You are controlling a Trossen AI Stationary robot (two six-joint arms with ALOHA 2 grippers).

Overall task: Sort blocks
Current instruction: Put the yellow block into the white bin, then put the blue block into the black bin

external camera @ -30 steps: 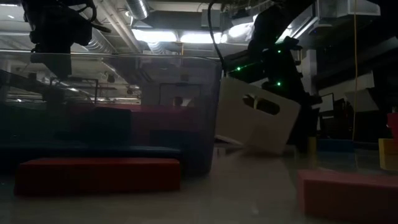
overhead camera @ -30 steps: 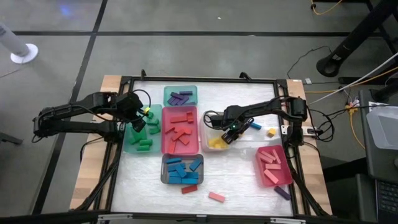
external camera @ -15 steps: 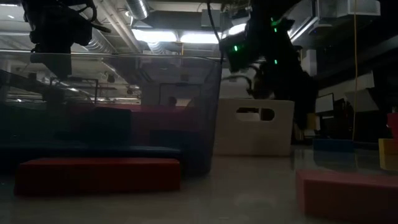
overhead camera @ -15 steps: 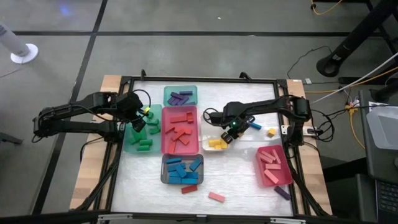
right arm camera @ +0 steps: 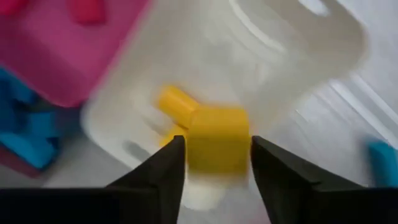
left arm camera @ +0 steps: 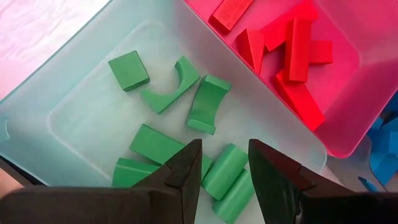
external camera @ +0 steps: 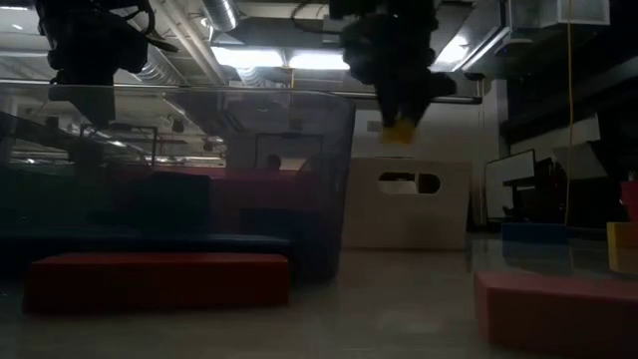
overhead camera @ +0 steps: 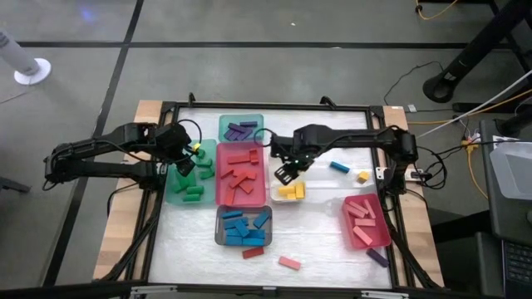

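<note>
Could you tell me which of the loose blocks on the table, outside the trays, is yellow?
The small yellow cube by the table's right edge, near the light blue bar; the other strays are red, pink and purple.

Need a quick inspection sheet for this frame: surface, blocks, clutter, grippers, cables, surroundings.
Surface: white table top in a black frame.
Job's things: green tray, red tray, blue blocks tray, purple blocks tray, pink tray, white tray of yellow blocks. Loose: blue block, yellow block, red block, pink block, purple block.
Clutter: nothing seen.
Grippers: right gripper shut on yellow piece above white tray; left gripper open over green tray.
Cables: orange cable on the floor at right.
Surroundings: grey floor, black stand base.
</note>
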